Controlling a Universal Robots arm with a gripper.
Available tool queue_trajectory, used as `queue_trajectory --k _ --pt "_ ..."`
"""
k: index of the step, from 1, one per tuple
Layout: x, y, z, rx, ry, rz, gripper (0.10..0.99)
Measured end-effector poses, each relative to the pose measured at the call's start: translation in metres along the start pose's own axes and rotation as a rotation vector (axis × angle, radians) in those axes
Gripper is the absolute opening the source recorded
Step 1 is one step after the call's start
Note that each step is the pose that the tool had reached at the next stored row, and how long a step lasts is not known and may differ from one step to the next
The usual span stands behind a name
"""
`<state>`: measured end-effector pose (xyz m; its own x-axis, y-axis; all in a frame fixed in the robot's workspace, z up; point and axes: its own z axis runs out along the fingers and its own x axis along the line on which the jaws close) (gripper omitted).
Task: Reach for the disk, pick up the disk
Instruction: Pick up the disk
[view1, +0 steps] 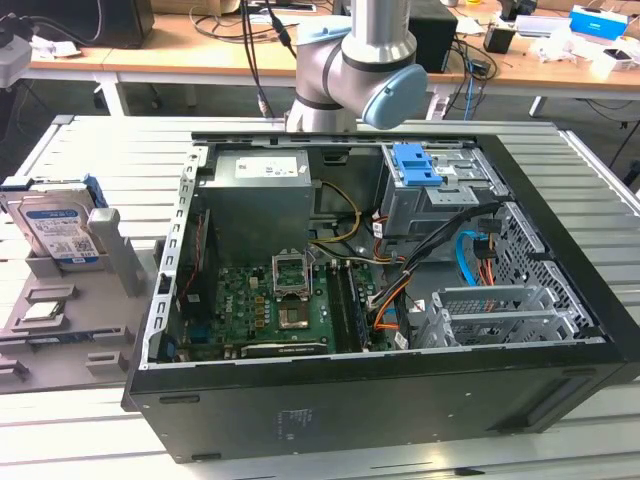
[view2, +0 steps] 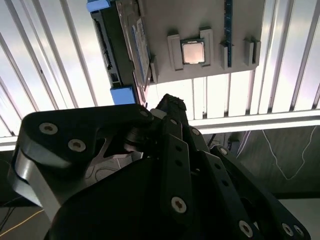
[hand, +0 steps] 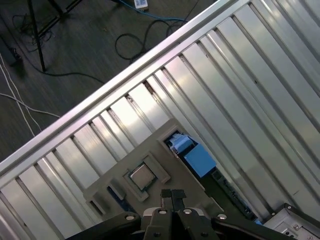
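Closest to the lens, the fingers (view2: 172, 106) and their black linkage are seen in the second wrist view. In the first wrist view the fingers (hand: 166, 196) are shown pressed together, tip to tip, w/ nothing pinched. The disk (view2: 126, 50) is stood on edge in a slot at one end of a grey fixture (view2: 210, 70), w/ a blue rail (view2: 123, 95) at each end & its label face turned toward the square chip (view2: 192, 51) seated in the same fixture. No contact btwn fingers & disk is seen: in the first wrist view the tips are held over the fixture (hand: 150, 150), near the chip (hand: 144, 176), w/ a gap left to the nearer blue rail (hand: 192, 154). How high the tips are held cannot be told.

In the exterior view the disk (view1: 58, 228) is found at the exterior view's left, upright & slightly tilted in the fixture (view1: 70, 375). The fixture is set on the slatted metal counter (view1: 100, 150) just beside an open PC case (view1: 400, 410). The chip (view1: 45, 310) is laid flat, nearer the camera than the disk. The arm (view1: 350, 60) is seen above the case's far edge. Inside the case a green mobo (view1: 280, 300) & a bare blue latch piece (view1: 415, 165) on the drive cage are shown.
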<state>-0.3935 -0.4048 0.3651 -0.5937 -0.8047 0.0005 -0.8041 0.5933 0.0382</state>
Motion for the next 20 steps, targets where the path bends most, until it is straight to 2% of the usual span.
queue_trajectory --k 20 --pt "0.0000 0.0000 0.0000 0.000 0.0052 -0.134 0.106"
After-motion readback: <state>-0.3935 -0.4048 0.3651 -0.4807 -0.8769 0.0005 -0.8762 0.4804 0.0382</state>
